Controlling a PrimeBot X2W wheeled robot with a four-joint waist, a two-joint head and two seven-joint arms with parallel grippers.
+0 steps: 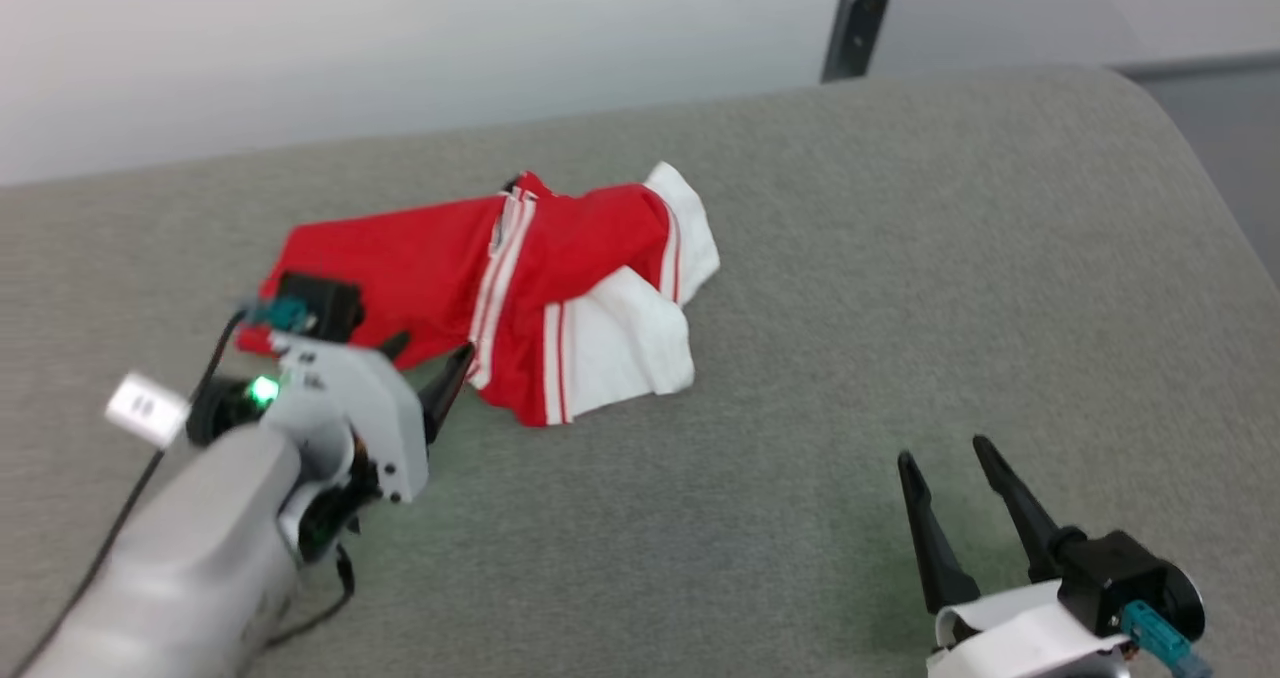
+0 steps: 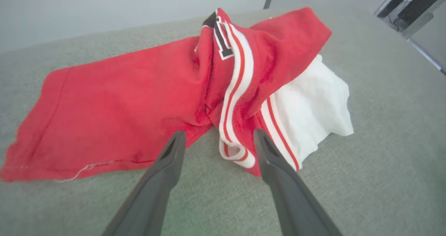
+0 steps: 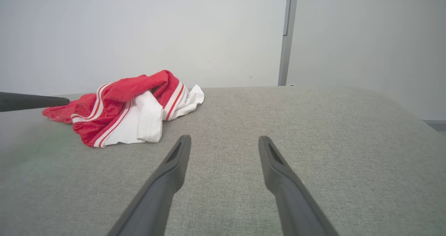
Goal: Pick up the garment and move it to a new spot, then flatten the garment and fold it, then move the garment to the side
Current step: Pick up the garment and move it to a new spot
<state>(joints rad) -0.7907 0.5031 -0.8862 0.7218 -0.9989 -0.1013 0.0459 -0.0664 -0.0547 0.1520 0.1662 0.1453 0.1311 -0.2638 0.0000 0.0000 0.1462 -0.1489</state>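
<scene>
The garment [image 1: 450, 268] is a red shirt with white striped trim, lying crumpled on the grey table left of centre. Its white sleeve ends bunch at its right side. In the left wrist view the garment [image 2: 122, 100] spreads just beyond the fingertips, with a bit of black lettering at its top fold. My left gripper [image 1: 430, 358] stands open at the garment's near edge, with nothing between its fingers. My right gripper [image 1: 945, 458] is open low at the right, well away from the cloth. The right wrist view has the garment [image 3: 122, 110] at the far left.
The grey fabric-covered table [image 1: 850, 308] curves away at its right edge. A pale wall [image 1: 400, 38] runs behind it, with a dark post [image 1: 855, 28] at the back. One finger of the left gripper [image 3: 31, 101] pokes into the right wrist view from the left.
</scene>
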